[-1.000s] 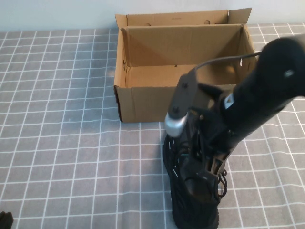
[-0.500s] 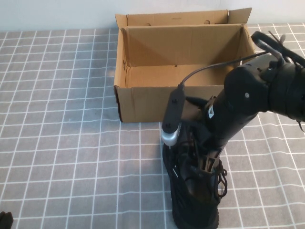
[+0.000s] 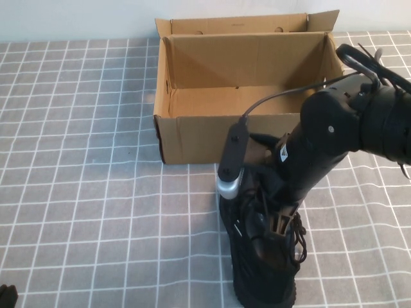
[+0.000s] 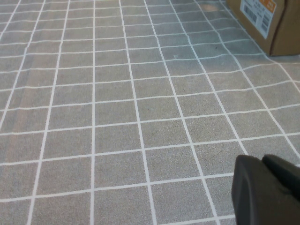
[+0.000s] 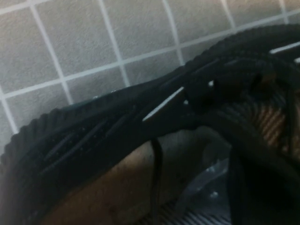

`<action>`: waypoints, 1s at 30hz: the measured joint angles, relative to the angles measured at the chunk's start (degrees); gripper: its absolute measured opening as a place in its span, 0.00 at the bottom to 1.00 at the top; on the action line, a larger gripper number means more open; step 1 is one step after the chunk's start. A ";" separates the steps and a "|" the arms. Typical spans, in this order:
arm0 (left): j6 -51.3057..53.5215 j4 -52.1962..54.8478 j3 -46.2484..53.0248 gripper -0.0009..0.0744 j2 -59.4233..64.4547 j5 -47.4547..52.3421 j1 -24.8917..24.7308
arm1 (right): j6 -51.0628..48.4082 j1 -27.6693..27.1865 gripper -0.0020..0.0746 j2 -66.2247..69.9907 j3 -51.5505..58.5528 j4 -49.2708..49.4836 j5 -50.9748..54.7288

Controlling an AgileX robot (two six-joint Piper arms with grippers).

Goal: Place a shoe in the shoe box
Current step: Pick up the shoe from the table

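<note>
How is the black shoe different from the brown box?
The shoe is black and soft-looking; the shoe box is brown cardboard. The box is much bigger and open-topped. The right gripper is down at the shoe, not the box. Both sit on the checked cloth. The left gripper waits far away.

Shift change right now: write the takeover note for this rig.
Right claw: down on the shoe, reaching into its opening; grip not readable.
Left claw: parked low over the checked cloth at the near left corner, away from the job.
Shoe: on the cloth, just in front of the shoe box.
Shoe box: open, nothing visible inside.
Done: right arm is at the shoe.
Left: secure the shoe, lift it, set it in the box.
</note>
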 joint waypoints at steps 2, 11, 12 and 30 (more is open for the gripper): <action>0.00 0.00 0.00 0.01 0.00 0.00 0.00 | 0.99 0.00 0.04 0.00 0.00 0.00 0.70; 0.00 0.00 0.00 0.01 0.00 0.00 0.00 | 3.84 0.00 0.02 -9.59 -0.26 0.85 8.95; 0.00 0.00 0.00 0.01 0.00 0.00 0.00 | 3.95 0.00 0.02 -11.48 -0.98 1.49 10.64; 0.00 0.00 0.00 0.01 0.00 0.00 0.00 | -0.37 0.00 0.02 -20.85 -17.04 4.30 22.83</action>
